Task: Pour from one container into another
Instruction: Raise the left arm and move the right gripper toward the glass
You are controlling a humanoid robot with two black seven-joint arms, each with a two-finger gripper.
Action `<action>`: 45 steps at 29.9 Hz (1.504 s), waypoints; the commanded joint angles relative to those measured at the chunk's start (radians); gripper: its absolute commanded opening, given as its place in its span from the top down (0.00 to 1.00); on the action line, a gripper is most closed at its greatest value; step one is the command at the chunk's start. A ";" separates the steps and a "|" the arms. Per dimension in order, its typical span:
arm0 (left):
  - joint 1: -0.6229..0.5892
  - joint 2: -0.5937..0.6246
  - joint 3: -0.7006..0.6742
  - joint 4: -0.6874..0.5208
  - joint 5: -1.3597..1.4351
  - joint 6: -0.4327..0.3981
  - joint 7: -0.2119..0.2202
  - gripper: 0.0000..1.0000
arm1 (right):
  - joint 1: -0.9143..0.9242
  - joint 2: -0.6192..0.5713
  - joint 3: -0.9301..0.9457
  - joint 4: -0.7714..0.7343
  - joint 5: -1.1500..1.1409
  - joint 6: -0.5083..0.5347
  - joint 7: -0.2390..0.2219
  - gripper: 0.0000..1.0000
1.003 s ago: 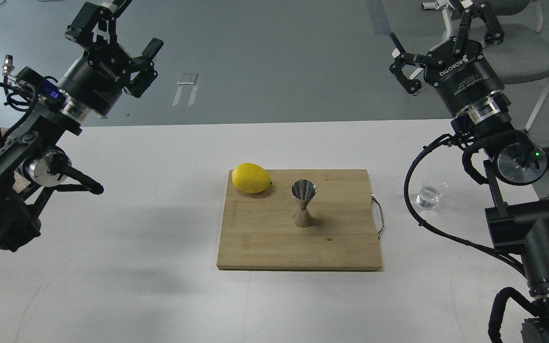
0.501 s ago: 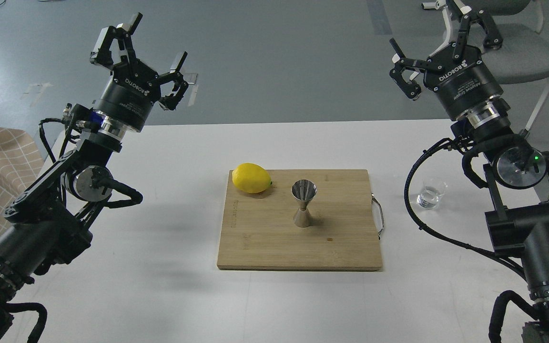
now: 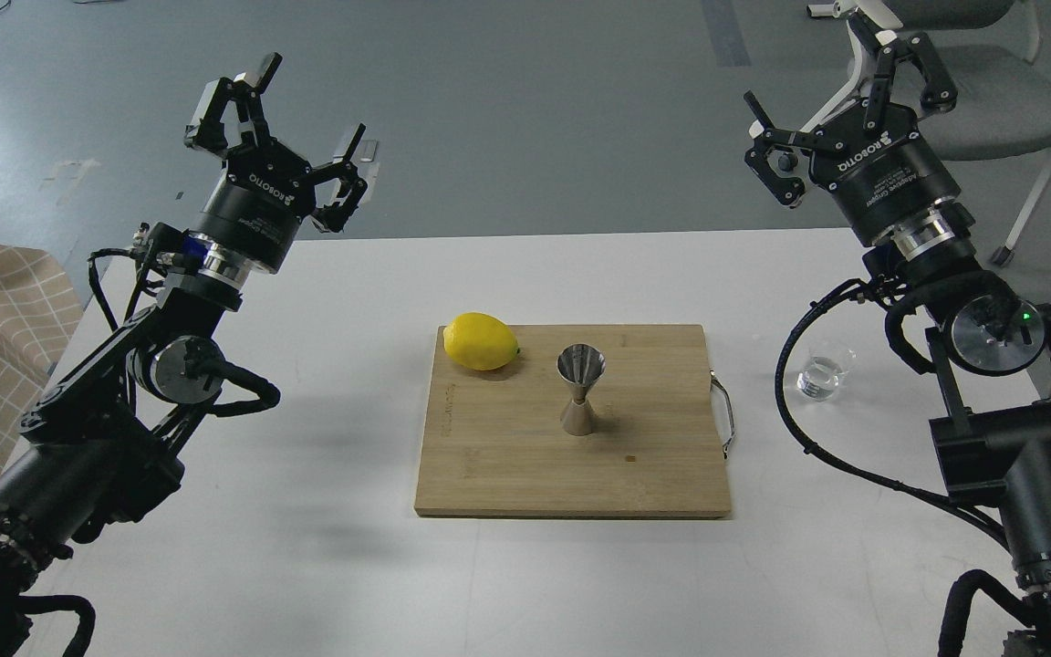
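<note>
Head view: steel jigger (image 3: 579, 389) upright mid cutting board (image 3: 507, 474), lemon (image 3: 482, 341) near its far-left corner. Glass tumbler (image 3: 825, 370) on white table (image 3: 306, 566), right of board. Left gripper (image 3: 293, 123) and right gripper (image 3: 840, 87) raised, splayed, grasping nothing.

I have both arms raised and bent at the elbow, my left gripper (image 3: 293, 123) up at the far left with fingers spread wide and nothing between them, my right gripper (image 3: 840, 87) likewise splayed and unladen at the far right
</note>
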 commanded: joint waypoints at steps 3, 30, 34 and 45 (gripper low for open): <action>0.001 0.000 0.000 0.000 0.001 0.004 0.000 0.02 | -0.045 0.000 0.004 0.045 0.001 -0.003 0.002 0.00; 0.008 0.000 0.000 0.000 0.001 0.010 0.000 0.02 | -0.259 0.000 0.081 0.194 0.202 -0.093 0.000 0.00; 0.008 -0.002 0.000 0.000 0.001 0.010 0.000 0.02 | -0.302 0.000 0.093 0.214 0.208 -0.093 0.000 0.00; 0.021 -0.005 0.000 0.000 0.001 0.010 0.000 0.02 | -0.460 0.000 0.117 0.276 0.326 -0.092 0.000 0.00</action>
